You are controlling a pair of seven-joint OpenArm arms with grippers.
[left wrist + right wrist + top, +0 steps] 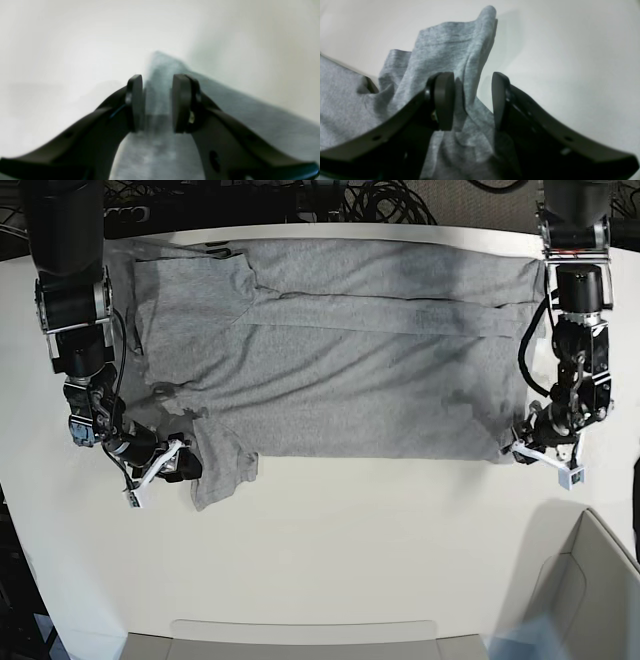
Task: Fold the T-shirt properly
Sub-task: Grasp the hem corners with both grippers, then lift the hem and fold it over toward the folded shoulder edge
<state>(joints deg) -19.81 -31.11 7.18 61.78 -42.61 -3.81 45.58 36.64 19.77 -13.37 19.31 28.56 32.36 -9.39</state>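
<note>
The heather-grey T-shirt (350,370) lies spread across the far half of the white table, plain side up. In the base view my left gripper (530,448) sits low at the shirt's near right corner. The left wrist view shows the left gripper (158,78) with its jaws apart over that flat, blurred corner of the T-shirt (250,112). My right gripper (185,465) is at the rumpled sleeve on the near left. In the right wrist view the right gripper (472,76) is open, and a raised fold of the T-shirt (445,45) stands between its jaws, against the left pad.
A pale bin (590,580) stands at the near right corner, and a shallow tray edge (300,635) runs along the front. Black cables (300,195) lie behind the table's far edge. Bare white tabletop (350,550) stretches in front of the shirt.
</note>
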